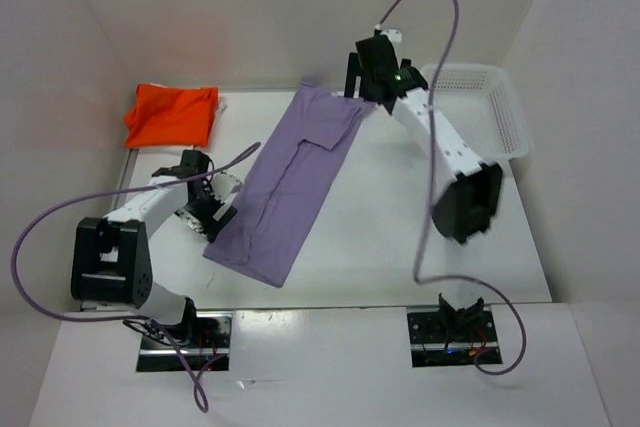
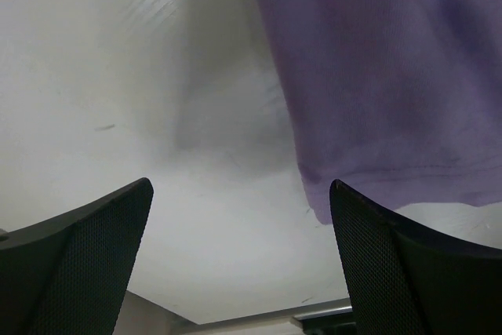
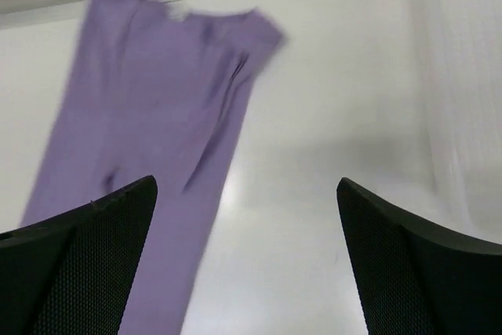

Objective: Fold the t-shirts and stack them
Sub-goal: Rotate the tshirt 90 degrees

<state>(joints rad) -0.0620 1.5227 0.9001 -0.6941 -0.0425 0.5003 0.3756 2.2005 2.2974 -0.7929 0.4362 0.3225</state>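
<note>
Purple t-shirt (image 1: 290, 187): lies flat as a long narrow strip, already doubled lengthwise. It runs diagonally from the far middle of the tabletop (image 1: 400, 207) toward the near left.

Orange t-shirt (image 1: 170, 115): a folded bundle in the far left corner. A cream-white shirt cannot be made out with any certainty.

Basket (image 1: 500, 107): far right corner, apart from the shirts.

Left gripper (image 2: 241, 186): low at the near end of the strip, jaws spread wide with nothing between them. The purple hem lies just ahead of the right-hand finger.

Right gripper (image 3: 247, 186): above the far end of the strip near the collar, jaws likewise spread and empty.

Handling, judged: thin knit cloth, light and limp, with no stiffness of its own. It will sag and drag wherever it is unsupported, and the doubled layers may slide apart if only the top one is pinched.

Best hold, judged: both corners of one short end, pinching through all layers at the hem, where the stitching gives some body. Lift low and lay that end over toward the other to shorten the strip.
</note>
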